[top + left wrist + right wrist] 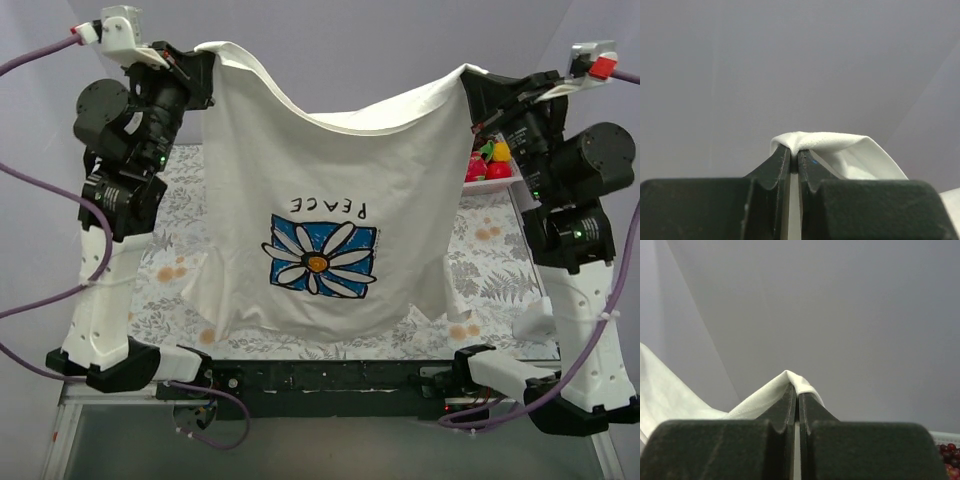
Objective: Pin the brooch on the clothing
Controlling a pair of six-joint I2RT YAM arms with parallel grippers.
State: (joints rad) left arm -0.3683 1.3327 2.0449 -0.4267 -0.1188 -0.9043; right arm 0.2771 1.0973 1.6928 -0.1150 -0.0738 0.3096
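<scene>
top view: shirt hangs spread between both arms, lower edge draped on the mat, peace print facing the camera. left gripper and right gripper each pinch an upper corner. brooch not seen in any view.
left wrist: jaws closed on a small fold of cloth.
right wrist: same, closed on a thin fold.
risk: either shallow pinch could slip and drop the shirt. with both grippers occupied, none is free for the brooch.

The shirt curtains the middle; bare mat shows at 9 o'clock, a tray (red bits inside) at 2.
</scene>
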